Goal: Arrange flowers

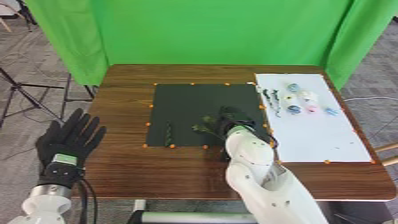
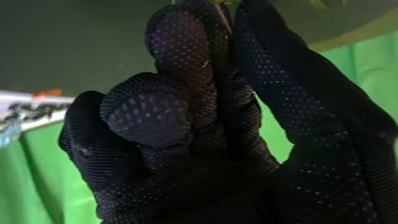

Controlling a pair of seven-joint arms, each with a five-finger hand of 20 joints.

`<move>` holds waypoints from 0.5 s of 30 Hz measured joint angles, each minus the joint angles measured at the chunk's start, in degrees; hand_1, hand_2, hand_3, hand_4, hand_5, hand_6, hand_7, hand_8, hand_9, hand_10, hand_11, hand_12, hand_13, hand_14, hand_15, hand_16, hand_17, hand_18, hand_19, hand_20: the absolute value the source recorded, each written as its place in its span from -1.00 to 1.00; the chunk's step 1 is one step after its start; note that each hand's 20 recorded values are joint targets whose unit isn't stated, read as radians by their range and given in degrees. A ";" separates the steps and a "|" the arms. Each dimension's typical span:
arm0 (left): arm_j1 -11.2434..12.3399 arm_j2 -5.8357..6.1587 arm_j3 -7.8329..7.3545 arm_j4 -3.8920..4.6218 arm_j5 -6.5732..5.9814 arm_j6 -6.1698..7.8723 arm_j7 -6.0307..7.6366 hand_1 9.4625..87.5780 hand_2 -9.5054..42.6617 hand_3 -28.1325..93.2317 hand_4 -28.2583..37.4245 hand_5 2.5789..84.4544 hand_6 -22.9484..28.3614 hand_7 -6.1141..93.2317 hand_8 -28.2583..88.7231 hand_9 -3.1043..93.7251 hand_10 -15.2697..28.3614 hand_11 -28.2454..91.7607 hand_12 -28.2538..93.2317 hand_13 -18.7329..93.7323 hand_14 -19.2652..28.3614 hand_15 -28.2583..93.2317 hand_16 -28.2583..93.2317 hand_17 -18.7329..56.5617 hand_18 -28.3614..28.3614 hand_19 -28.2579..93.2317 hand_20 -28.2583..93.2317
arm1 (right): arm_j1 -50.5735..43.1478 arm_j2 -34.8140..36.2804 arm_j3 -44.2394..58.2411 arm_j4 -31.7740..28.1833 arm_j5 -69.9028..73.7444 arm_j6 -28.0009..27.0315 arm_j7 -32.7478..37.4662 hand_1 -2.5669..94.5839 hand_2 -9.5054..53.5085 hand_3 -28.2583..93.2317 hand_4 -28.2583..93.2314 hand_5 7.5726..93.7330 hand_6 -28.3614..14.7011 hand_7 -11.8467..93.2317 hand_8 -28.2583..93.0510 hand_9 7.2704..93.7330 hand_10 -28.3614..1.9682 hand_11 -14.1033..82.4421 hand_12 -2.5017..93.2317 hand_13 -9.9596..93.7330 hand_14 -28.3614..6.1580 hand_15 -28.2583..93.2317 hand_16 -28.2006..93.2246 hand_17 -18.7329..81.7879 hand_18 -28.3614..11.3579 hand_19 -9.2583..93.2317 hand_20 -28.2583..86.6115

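- Right robot hand (image 1: 233, 117): clenched in a pinch on a leafy green sprig (image 1: 207, 125), over the black mat (image 1: 191, 102). Grip is at the fingertips; sprig is thin, so it could twist or slip.
- Leaves stick out beside the glove. If one snags on release, the sprig gets dragged out of place.
- Dark green stem (image 1: 169, 134) lies on the mat's left part. A wide sweep left could knock it.
- White sheet (image 1: 333, 140) is just right of the hand: loose flower heads (image 1: 294, 108) and thin stems (image 1: 274, 100) packed close. A careless reach could scatter them or pick two.
- Forearm hides part of the mat from the head, so placement may be off.
- Left robot hand (image 1: 68, 139): released, fingers straight, beside the counter (image 1: 124, 175). No second grip to steady anything; low risk itself.
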 measured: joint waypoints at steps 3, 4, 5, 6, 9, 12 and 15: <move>-0.53 0.01 0.54 0.22 0.01 0.06 -0.68 -0.54 -0.03 0.76 -0.83 -0.04 0.15 -0.54 -0.68 -0.15 0.32 -0.10 -0.35 -0.14 0.43 0.22 -0.68 -0.62 0.51 0.14 -0.36 | -0.35 -0.66 -0.75 0.64 0.46 0.21 -0.12 -0.07 -0.94 0.66 -0.82 0.55 0.13 -0.04 -0.19 0.74 -0.17 0.12 -0.26 0.81 0.18 0.49 0.03 0.59 -0.50 1.00 0.25; -0.69 0.01 0.66 0.26 0.03 0.11 -0.96 -0.54 -0.03 0.75 -0.84 -0.04 0.15 -0.54 -0.68 -0.15 0.32 -0.10 -0.35 -0.14 0.43 0.22 -0.68 -0.62 0.51 0.14 -0.36 | -0.51 -0.92 -0.78 0.68 0.70 0.21 -0.15 -0.12 -0.92 0.66 -0.81 0.56 0.10 -0.11 -0.22 0.75 -0.18 0.10 -0.27 0.81 0.18 0.48 0.03 0.60 -0.49 1.00 0.25; -0.80 0.00 0.72 0.27 0.06 0.18 -1.22 -0.54 -0.03 0.75 -0.85 -0.04 0.15 -0.53 -0.68 -0.15 0.32 -0.10 -0.35 -0.14 0.43 0.22 -0.68 -0.62 0.51 0.14 -0.36 | -0.67 -1.16 -0.78 0.68 0.89 0.21 -0.24 -0.19 -0.88 0.68 -0.82 0.57 0.07 -0.21 -0.32 0.76 -0.20 0.07 -0.30 0.82 0.17 0.47 0.03 0.61 -0.48 1.00 0.24; -0.88 0.00 0.74 0.27 0.09 0.25 -1.41 -0.54 -0.03 0.75 -0.85 -0.04 0.15 -0.53 -0.68 -0.15 0.32 -0.10 -0.35 -0.14 0.43 0.22 -0.68 -0.62 0.51 0.14 -0.36 | -0.82 -1.37 -0.79 0.67 0.99 0.21 -0.39 -0.23 -0.85 0.69 -0.82 0.58 0.06 -0.22 -0.46 0.77 -0.21 0.05 -0.30 0.83 0.17 0.46 0.03 0.62 -0.48 1.00 0.24; -1.05 -0.02 0.81 0.28 0.11 0.53 -1.79 -0.54 -0.03 0.73 -0.88 -0.03 0.17 -0.53 -0.68 -0.15 0.34 -0.10 -0.35 -0.15 0.44 0.22 -0.68 -0.62 0.52 0.14 -0.36 | -1.17 -1.79 -0.78 0.23 1.25 0.26 -0.83 -0.34 -0.64 0.64 -0.82 0.56 0.02 -0.29 -0.65 0.79 -0.21 0.02 -0.34 0.87 0.23 0.45 0.01 0.64 -0.48 1.00 0.23; -1.21 -0.09 1.05 0.33 0.11 0.69 -2.03 -0.54 -0.03 0.72 -0.89 -0.03 0.19 -0.54 -0.68 -0.15 0.37 -0.10 -0.35 -0.15 0.46 0.22 -0.68 -0.63 0.52 0.14 -0.35 | -1.35 -1.94 -0.64 -0.77 2.62 0.49 -1.00 -0.37 -0.55 0.61 -0.81 0.56 0.01 -0.31 -0.66 0.80 -0.22 -0.02 -0.37 0.87 0.22 0.45 0.00 0.65 -0.48 1.00 0.23; -1.23 -0.12 1.25 0.33 0.10 0.81 -2.08 -0.54 -0.03 0.72 -0.90 -0.02 0.20 -0.55 -0.68 -0.15 0.38 -0.11 -0.34 -0.16 0.47 0.22 -0.68 -0.64 0.52 0.14 -0.35 | -1.59 -1.94 -0.63 -1.41 4.17 1.30 -1.40 -0.38 -0.50 0.58 -0.80 0.56 0.01 -0.31 -0.66 0.81 -0.22 -0.04 -0.38 0.88 0.21 0.44 0.00 0.65 -0.47 1.00 0.22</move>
